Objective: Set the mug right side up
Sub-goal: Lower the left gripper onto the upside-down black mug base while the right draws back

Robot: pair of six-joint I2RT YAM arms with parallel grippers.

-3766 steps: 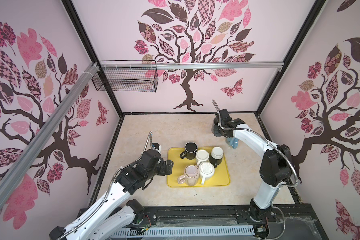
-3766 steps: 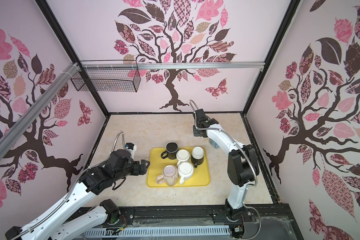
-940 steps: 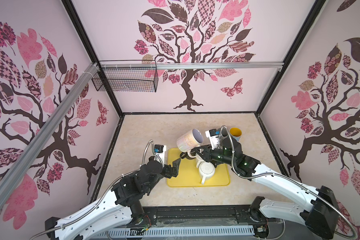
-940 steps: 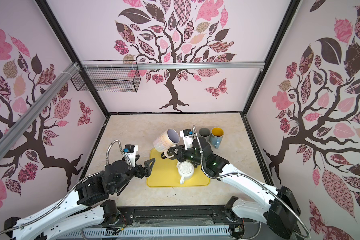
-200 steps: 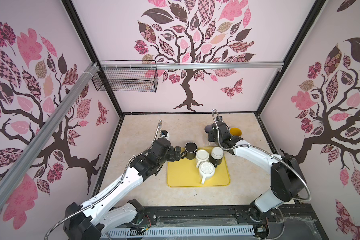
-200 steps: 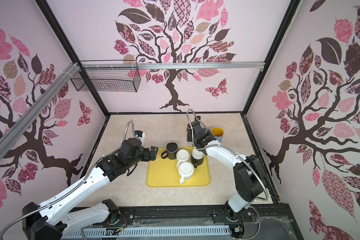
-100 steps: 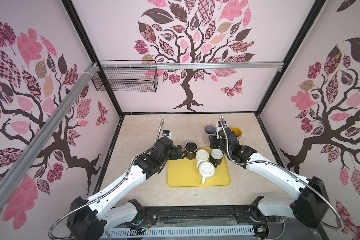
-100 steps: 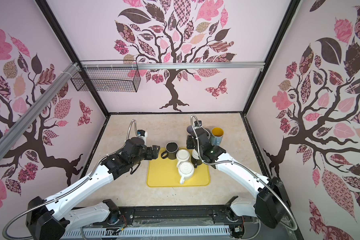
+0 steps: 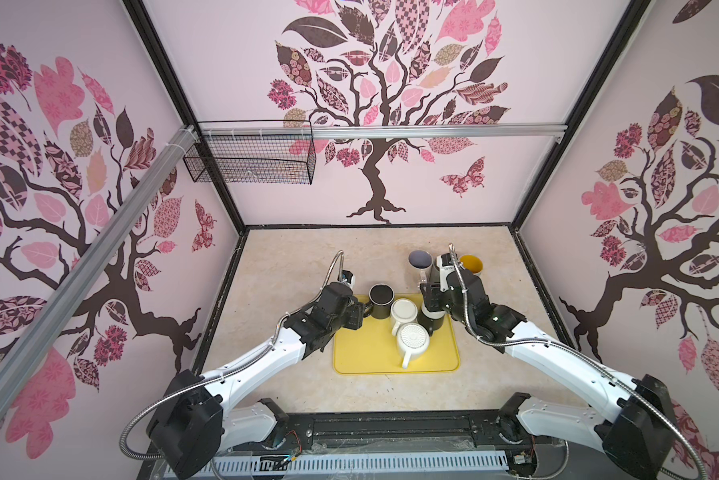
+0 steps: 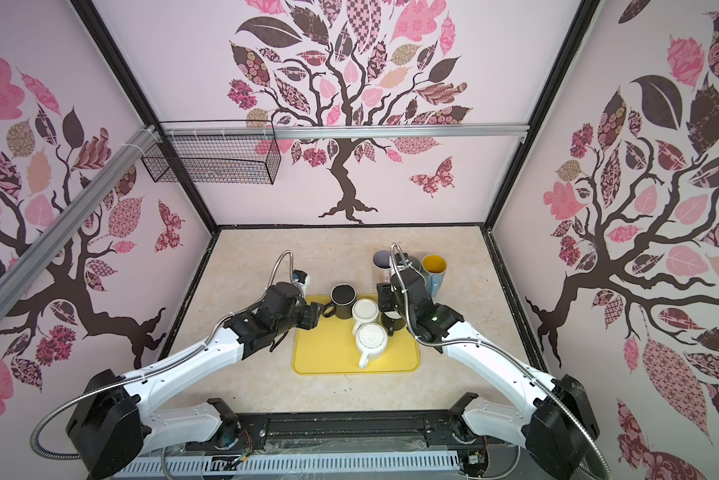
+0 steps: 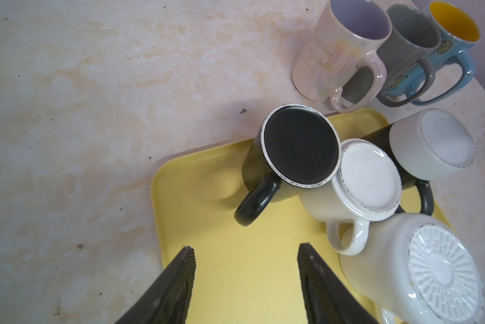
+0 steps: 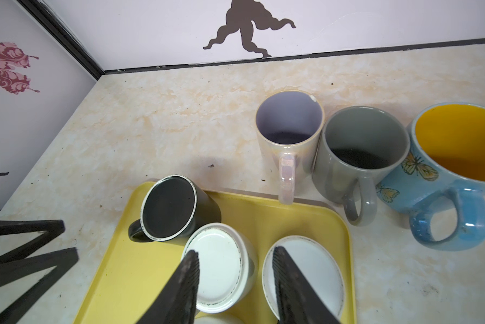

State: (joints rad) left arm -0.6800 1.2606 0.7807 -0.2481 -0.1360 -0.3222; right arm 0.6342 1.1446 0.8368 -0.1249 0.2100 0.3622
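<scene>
Since a second earlier the right tool (image 9: 429,298) had come back from the upright mugs beyond the yellow tray (image 9: 362,357) to hang over the tray's far right part. The left tool (image 9: 360,313) had narrowed its spread while staying at the tray's far left edge.

In both top views the black mug (image 9: 381,296) stood at the tray's far left corner, upside down. Its long axis was vertical, base up and mouth on the tray. Its handle pointed out toward the left tool, which sat just beside it. A white mug (image 9: 403,311), a two-tone mug (image 9: 432,323) and a ribbed-base mug (image 9: 412,338) were also inverted on the tray. The pink mug (image 10: 381,259) and blue mug (image 10: 434,266) stood upright on the tabletop (image 10: 266,374) just past the tray's far edge.

The left wrist view showed the left tool (image 11: 245,251) with its fingers (image 11: 179,277) spread and only bare tray between them. The black mug's handle (image 11: 256,202) lay ahead of the gap, untouched.

In the right wrist view the right tool (image 12: 235,254) had its fingers apart and gripped nothing. One finger lay over the white mug's base (image 12: 219,263) and the other over the two-tone mug's base (image 12: 311,266). A grey mug (image 12: 359,157) stood between the pink and blue ones.
</scene>
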